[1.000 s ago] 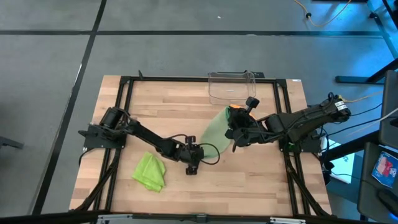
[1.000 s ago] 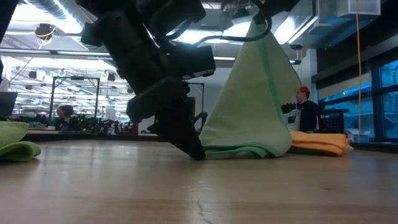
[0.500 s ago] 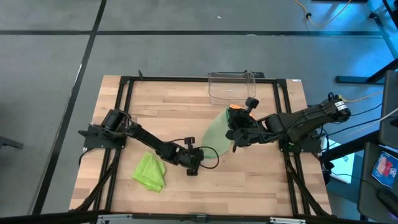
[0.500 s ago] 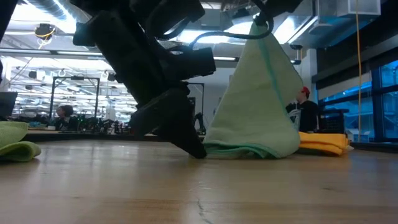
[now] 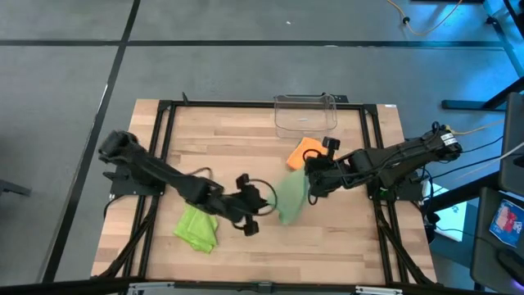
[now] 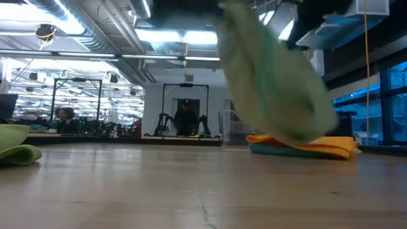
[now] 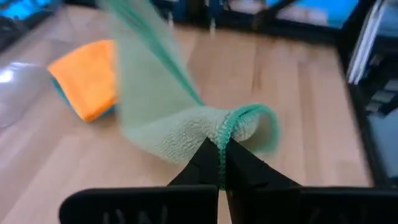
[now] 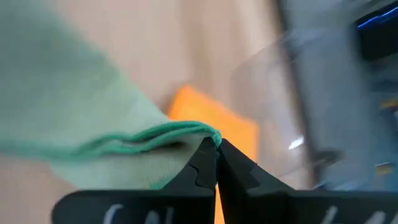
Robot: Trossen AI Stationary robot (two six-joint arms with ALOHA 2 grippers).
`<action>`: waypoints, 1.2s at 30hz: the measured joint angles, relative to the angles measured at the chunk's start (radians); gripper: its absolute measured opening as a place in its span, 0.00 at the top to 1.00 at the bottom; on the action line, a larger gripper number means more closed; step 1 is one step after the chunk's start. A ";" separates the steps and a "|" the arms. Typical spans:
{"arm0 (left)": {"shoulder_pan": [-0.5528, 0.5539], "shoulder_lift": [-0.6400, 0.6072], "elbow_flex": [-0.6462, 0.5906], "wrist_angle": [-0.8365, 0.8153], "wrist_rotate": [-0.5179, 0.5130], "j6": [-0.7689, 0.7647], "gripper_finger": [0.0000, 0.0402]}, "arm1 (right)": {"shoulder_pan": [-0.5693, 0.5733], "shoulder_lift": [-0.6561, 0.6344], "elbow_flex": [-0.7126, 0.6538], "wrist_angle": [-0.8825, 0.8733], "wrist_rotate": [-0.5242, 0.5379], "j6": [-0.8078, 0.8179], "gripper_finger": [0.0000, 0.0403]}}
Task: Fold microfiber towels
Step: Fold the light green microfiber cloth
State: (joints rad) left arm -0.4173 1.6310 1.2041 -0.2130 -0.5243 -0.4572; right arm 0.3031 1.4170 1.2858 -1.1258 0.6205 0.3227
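The pale sage green towel (image 5: pixel 291 197) hangs in the air between my two grippers and shows blurred in the low view (image 6: pixel 273 83), clear of the table. My left gripper (image 5: pixel 264 200) is shut on its near-left end. My right gripper (image 5: pixel 311 177) is shut on its far-right end. The orange towel (image 5: pixel 304 152) lies folded on a teal one (image 6: pixel 280 150) beside the right gripper. The lime green towel (image 5: pixel 196 228) lies crumpled on the wood near the front left. My left gripper pinches the sage towel's teal-stitched hem (image 7: pixel 231 127) between its two fingers; there the cloth bunches and folds over the fingertips. The towel is lifted clear of the table. My right gripper pinches the same towel by its hemmed edge at a corner (image 8: pixel 208 132) between its two fingers. The cloth sags between the two holds.
A clear plastic bin (image 5: pixel 304 115) stands at the table's far edge, behind the orange towel. The black frame rails (image 5: pixel 164 139) run along the table's sides. Bare wood lies in the middle and front right (image 5: pixel 352 238).
My left gripper has shut on the sage towel's lower edge where it lay on the table and has risen with it. The towel, which hung from my right gripper with its bottom on the wood, is now lifted clear and has swung off the orange towel.
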 joint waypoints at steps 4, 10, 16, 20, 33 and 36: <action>0.025 -0.097 -0.003 -0.171 -0.078 -0.080 1.00 | 0.000 0.008 0.000 -0.036 -0.206 0.042 0.99; 0.121 -0.125 -0.004 -0.464 -0.052 -0.266 1.00 | 0.003 0.039 -0.093 0.158 -0.386 0.033 0.99; 0.208 -0.032 -0.003 -0.500 0.100 -0.277 1.00 | 0.003 0.084 -0.262 0.476 -0.428 0.035 1.00; 0.254 -0.004 -0.003 -0.621 0.122 -0.314 1.00 | 0.003 0.096 -0.342 0.537 -0.440 0.068 1.00; 0.378 0.001 -0.003 -0.781 0.119 -0.306 0.99 | -0.027 0.095 -0.453 0.704 -0.373 0.086 0.94; 0.400 0.001 -0.012 -0.782 0.120 -0.312 0.95 | -0.040 0.095 -0.454 0.704 -0.345 0.090 0.88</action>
State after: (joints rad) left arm -0.0176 1.6325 1.1925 -0.9951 -0.4040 -0.7694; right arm 0.2627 1.5120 0.8318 -0.4214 0.2756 0.4132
